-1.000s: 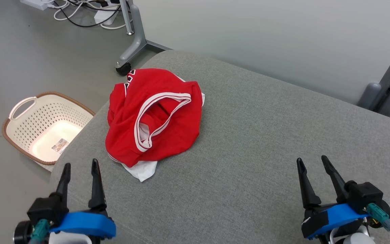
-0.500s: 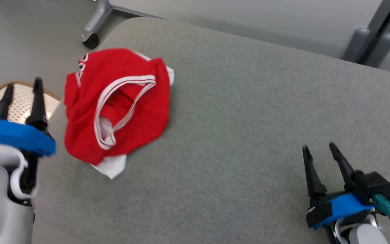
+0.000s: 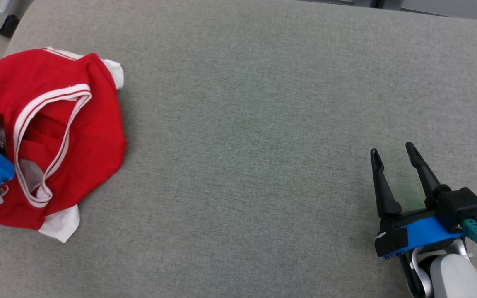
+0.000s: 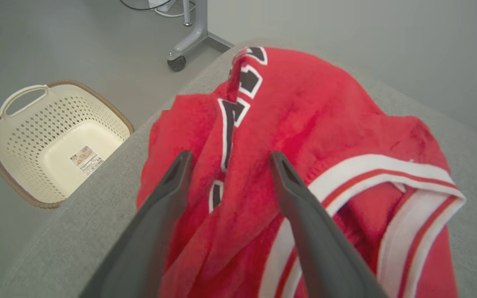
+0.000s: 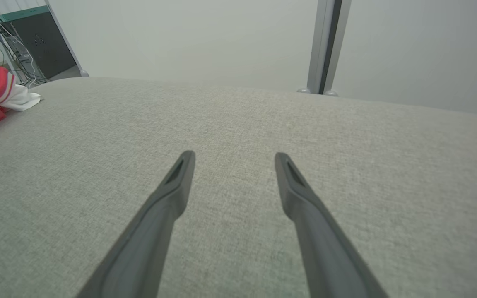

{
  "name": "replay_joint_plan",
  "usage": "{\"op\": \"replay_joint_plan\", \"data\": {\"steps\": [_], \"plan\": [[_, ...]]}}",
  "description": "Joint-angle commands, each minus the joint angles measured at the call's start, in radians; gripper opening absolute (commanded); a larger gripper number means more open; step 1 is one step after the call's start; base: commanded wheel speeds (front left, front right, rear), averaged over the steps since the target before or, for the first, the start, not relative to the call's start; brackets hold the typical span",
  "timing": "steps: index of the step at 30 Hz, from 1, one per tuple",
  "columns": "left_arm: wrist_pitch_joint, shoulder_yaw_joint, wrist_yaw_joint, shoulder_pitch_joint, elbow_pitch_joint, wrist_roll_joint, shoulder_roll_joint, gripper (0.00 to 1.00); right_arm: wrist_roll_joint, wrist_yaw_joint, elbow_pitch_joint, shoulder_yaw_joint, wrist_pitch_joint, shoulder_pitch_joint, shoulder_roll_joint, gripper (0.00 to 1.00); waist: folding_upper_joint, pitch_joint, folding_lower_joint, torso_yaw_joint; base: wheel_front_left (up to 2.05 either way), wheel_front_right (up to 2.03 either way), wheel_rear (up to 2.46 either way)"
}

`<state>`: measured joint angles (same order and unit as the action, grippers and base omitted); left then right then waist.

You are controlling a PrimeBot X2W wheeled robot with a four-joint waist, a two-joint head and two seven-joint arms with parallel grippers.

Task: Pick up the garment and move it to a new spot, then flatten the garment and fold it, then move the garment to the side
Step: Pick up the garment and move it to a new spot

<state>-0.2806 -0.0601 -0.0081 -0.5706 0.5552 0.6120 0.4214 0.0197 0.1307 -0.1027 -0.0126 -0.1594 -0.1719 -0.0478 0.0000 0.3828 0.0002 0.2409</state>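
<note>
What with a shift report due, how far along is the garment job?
Done: nothing visible; the garment lies crumpled near the left edge of the cushion. In hand: the left gripper is over it, jaws open either side of a red fold, not closed. The right gripper hangs open above bare cushion. Left: grasp it, move it, flatten, fold, set aside.

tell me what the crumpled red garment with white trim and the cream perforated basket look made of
Crumpled red garment: likely soft knit jersey fabric, matte and fuzzy, draping in loose folds. Cream perforated basket: seemingly moulded plastic, smooth with slight sheen, with regular holes and a rigid handle cutout.
</note>
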Motion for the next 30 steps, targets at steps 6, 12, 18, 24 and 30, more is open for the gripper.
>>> {"op": "replay_joint_plan", "data": {"steps": [6, 12, 18, 24, 30], "plan": [[-0.095, -0.027, 0.027, 0.032, 0.076, 0.048, 0.018, 1.00, 0.016, 0.000, 0.007, 0.008, -0.009, 0.002, -0.005, 1.00, 0.0000, 0.010, -0.0002, -0.065, 0.00, 0.00, 0.00], [-0.200, -0.029, 0.024, 0.058, 0.064, 0.093, 0.013, 0.00, 0.028, 0.000, 0.000, 0.014, -0.014, 0.007, -0.004, 1.00, 0.0000, -0.007, -0.0002, -0.087, 0.00, 0.00, 0.00], [-0.162, -0.019, 0.016, 0.034, -0.027, 0.061, 0.055, 0.00, 0.059, 0.000, -0.027, 0.019, -0.033, 0.012, -0.004, 1.00, 0.0000, -0.059, -0.0002, -0.093, 0.00, 0.00, 0.00], [-0.156, 0.000, -0.010, -0.005, -0.135, 0.033, 0.100, 0.00, 0.094, 0.000, -0.065, 0.022, -0.058, 0.018, -0.004, 1.00, 0.0000, -0.139, -0.0002, -0.101, 0.00, 0.00, 0.00], [-0.192, 0.074, -0.057, -0.102, -0.314, -0.004, 0.129, 0.00, 0.148, 0.000, -0.123, 0.027, -0.086, 0.050, -0.005, 1.00, 0.0000, -0.265, -0.0002, -0.139, 0.00, 0.00, 0.00]]}}
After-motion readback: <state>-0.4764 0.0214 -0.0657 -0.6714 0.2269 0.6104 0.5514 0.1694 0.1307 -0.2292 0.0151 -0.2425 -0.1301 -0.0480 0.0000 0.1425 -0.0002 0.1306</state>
